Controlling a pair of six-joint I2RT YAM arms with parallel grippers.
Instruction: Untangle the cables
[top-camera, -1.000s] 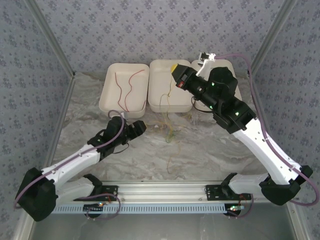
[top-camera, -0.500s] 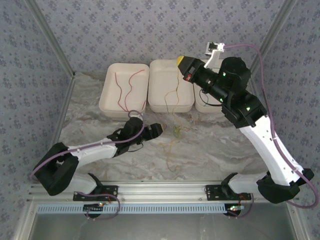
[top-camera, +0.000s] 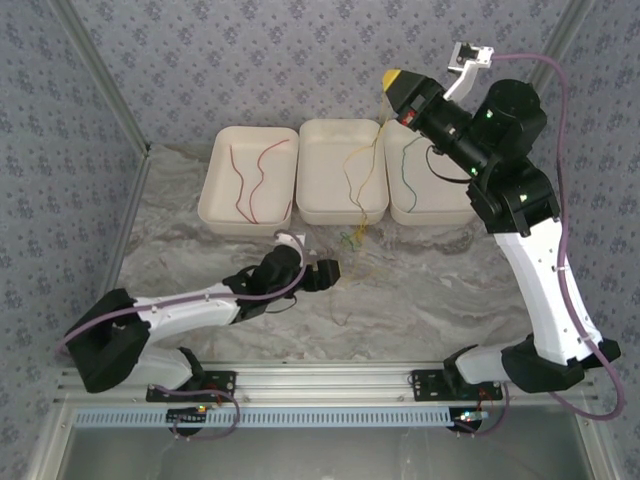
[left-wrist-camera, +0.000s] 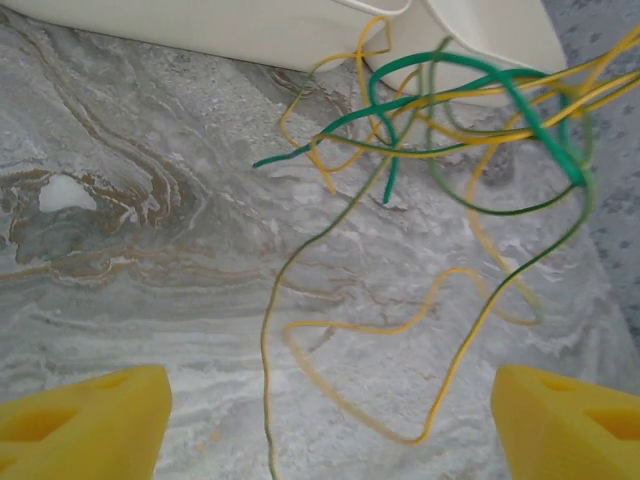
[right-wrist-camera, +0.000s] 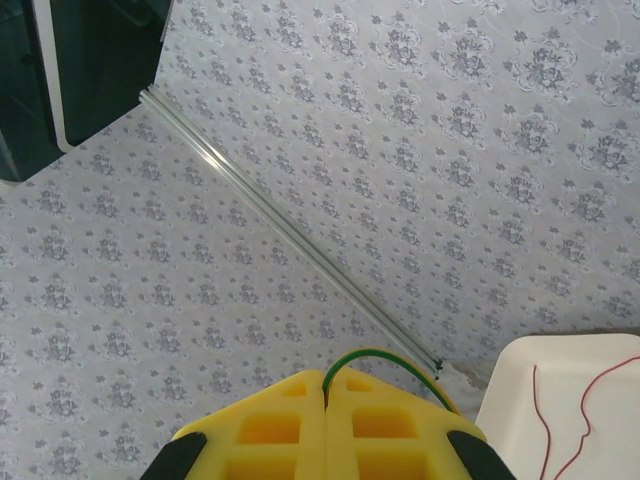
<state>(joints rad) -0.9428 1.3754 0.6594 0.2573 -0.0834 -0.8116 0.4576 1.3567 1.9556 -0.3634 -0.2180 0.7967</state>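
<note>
Overhead, 3 white, round-cornered trays sit side by side along the far edge of a grey, veined, marble-look table (top-camera: 180, 250): the left tray (top-camera: 220, 190) holds 2 wavy red cables (top-camera: 251, 185), while thin yellow and green strands trail over the middle tray (top-camera: 320, 160) and right tray (top-camera: 440, 200). The knotted cables (top-camera: 350, 240) lie on the table just before the middle tray, with bare table on the near side. The left gripper (top-camera: 335, 270) is low beside that knot; the right gripper (top-camera: 392, 76) is raised high near the patterned back wall. From the left wrist, its blocky yellow foam fingers (left-wrist-camera: 80, 420) stand wide apart with nothing clamped, and thread-like green and yellow cables (left-wrist-camera: 520, 85) loop loosely above smooth stone, reaching the tray walls (left-wrist-camera: 250, 35). From the right wrist, the right gripper (right-wrist-camera: 327, 395) has its yellow pads pressed together on a green cable (right-wrist-camera: 372, 353) arching from the seam, beside a tray corner (right-wrist-camera: 560, 370) and a slim metal rail (right-wrist-camera: 290, 230).
</note>
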